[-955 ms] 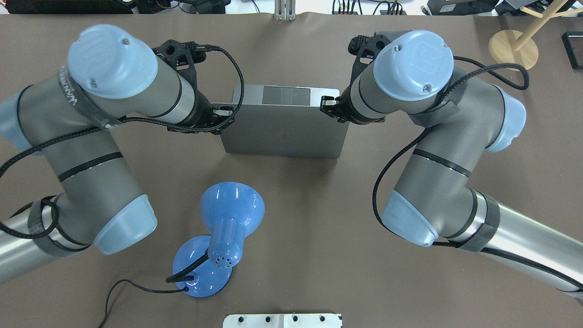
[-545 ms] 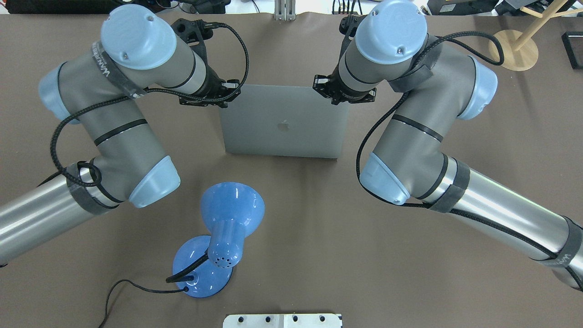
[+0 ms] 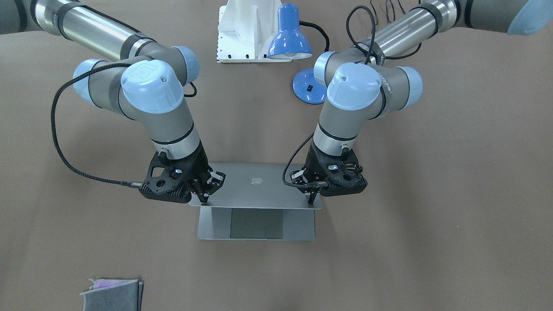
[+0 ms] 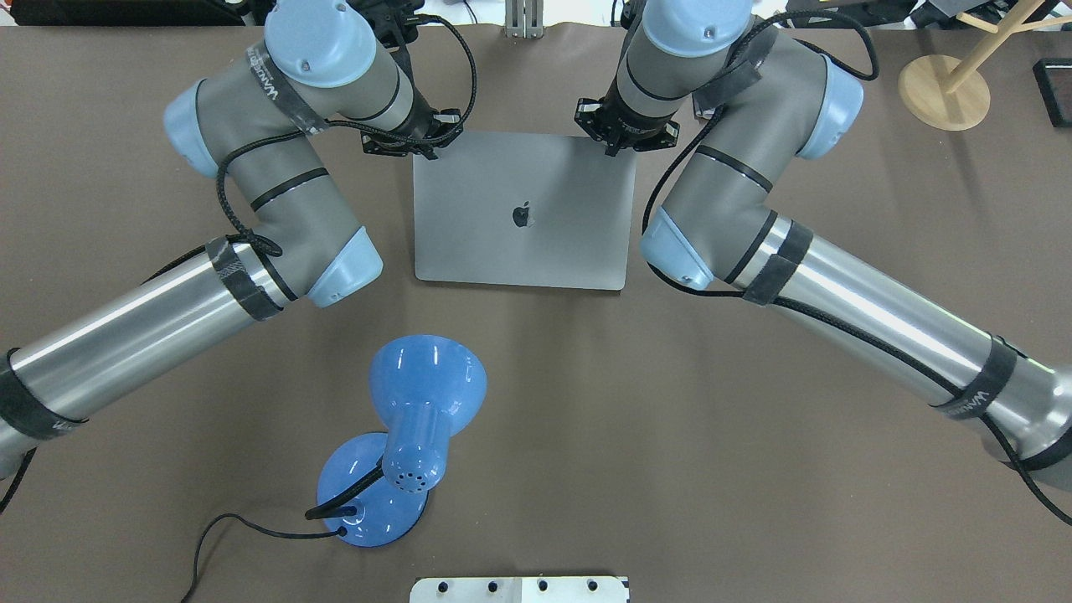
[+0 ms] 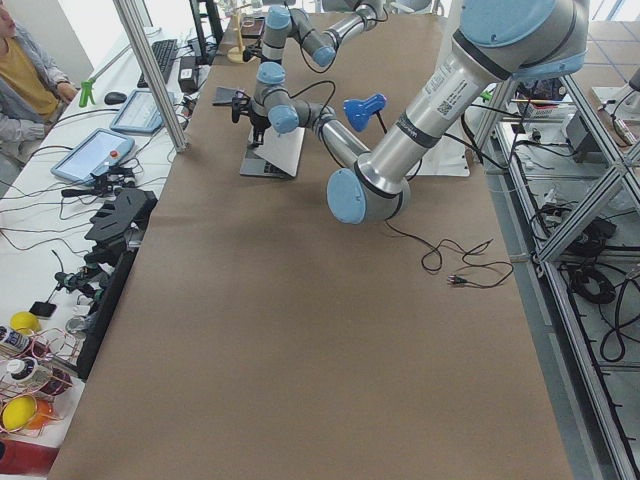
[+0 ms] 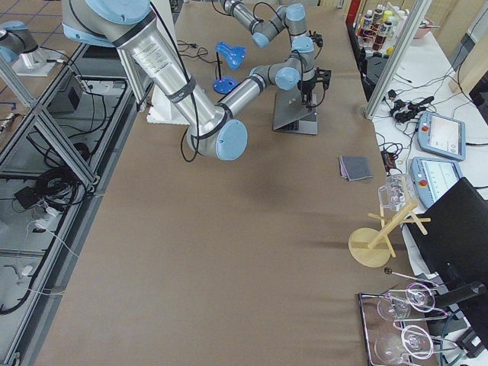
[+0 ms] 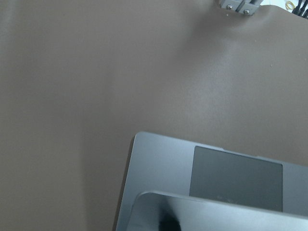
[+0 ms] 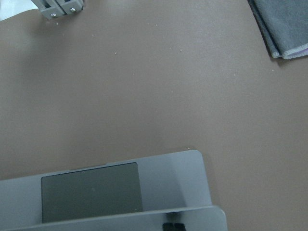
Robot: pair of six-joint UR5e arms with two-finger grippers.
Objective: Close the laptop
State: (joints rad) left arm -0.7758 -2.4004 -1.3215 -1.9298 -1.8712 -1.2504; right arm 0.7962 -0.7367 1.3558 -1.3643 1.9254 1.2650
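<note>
The grey laptop (image 4: 536, 243) lies mid-table with its silver lid, apple logo up, tilted low over the base. In the front view a gap still shows between the lid (image 3: 268, 190) and the base with its trackpad (image 3: 256, 223). My left gripper (image 3: 310, 198) is shut, its tip pressing on the lid's far corner. My right gripper (image 3: 204, 198) is shut, its tip on the other far corner. From overhead both wrists hide the fingertips. The left wrist view shows the base (image 7: 159, 168) under the lid edge, as does the right wrist view (image 8: 178, 178).
A blue desk lamp (image 4: 423, 402) stands on the robot's side of the laptop, its cable trailing left. A wooden stand (image 4: 944, 88) is at the far right. A folded grey cloth (image 3: 112, 294) lies near the operators' edge. A white mount plate (image 4: 519, 589) sits at the robot's edge.
The lid has swung from nearly upright down towards the base. Both grippers have moved forward, away from the robot, staying on the lid's top corners.
</note>
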